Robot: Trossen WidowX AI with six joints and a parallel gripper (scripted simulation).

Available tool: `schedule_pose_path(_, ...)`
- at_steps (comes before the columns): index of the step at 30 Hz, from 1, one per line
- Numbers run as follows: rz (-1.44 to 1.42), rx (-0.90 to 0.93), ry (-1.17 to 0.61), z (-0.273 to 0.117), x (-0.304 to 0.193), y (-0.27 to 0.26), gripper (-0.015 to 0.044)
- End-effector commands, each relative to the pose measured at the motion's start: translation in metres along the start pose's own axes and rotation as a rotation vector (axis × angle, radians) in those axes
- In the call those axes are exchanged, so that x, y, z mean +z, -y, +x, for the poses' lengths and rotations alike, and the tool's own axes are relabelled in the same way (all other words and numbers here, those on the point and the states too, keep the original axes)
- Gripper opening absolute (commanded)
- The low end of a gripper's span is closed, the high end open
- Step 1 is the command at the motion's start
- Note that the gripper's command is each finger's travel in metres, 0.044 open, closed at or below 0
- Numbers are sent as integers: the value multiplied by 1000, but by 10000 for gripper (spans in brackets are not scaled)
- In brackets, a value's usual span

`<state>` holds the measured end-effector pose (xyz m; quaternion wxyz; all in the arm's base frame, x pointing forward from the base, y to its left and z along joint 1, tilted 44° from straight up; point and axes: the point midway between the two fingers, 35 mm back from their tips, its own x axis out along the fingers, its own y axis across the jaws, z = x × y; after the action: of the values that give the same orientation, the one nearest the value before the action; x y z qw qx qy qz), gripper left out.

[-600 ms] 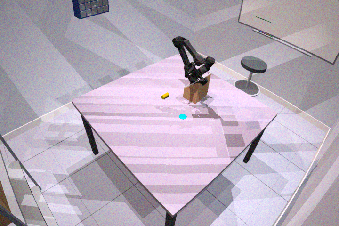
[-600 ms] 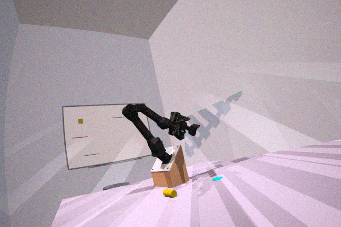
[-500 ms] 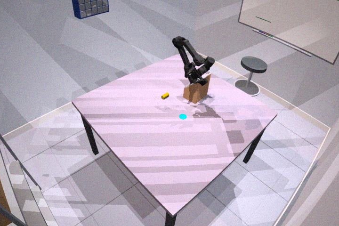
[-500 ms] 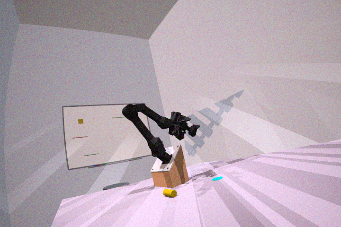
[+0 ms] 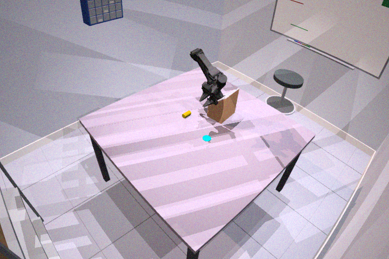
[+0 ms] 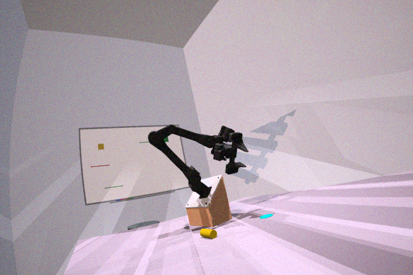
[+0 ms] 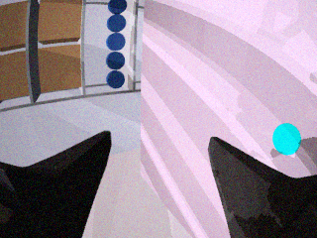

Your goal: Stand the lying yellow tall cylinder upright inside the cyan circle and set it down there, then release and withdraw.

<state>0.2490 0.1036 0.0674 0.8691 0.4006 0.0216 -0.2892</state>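
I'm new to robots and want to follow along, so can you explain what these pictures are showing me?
The black machine is one robot arm on a wooden block. Its gripper, a two-fingered hand, is open and holds nothing. One picture looks down from above, one looks from the side, and one looks out past the fingers from the wrist. On the pink table a yellow cylinder lies on its side, apart from a flat cyan circle.

The pink table [image 5: 182,170] [image 6: 278,249] [image 7: 193,99] carries a yellow cylinder [image 5: 186,114] [image 6: 208,233] (lying down).
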Motion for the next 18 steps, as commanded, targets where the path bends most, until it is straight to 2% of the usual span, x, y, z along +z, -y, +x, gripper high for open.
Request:
schedule_pose_path(1, -512, -292, -13, 45, 53, 14, 309)
schedule_pose_path(9, -901, -530, -154, 67, 105, 42, 309)
schedule_pose_path(18, -1261, -729, -460, 68, 165, 79, 309)
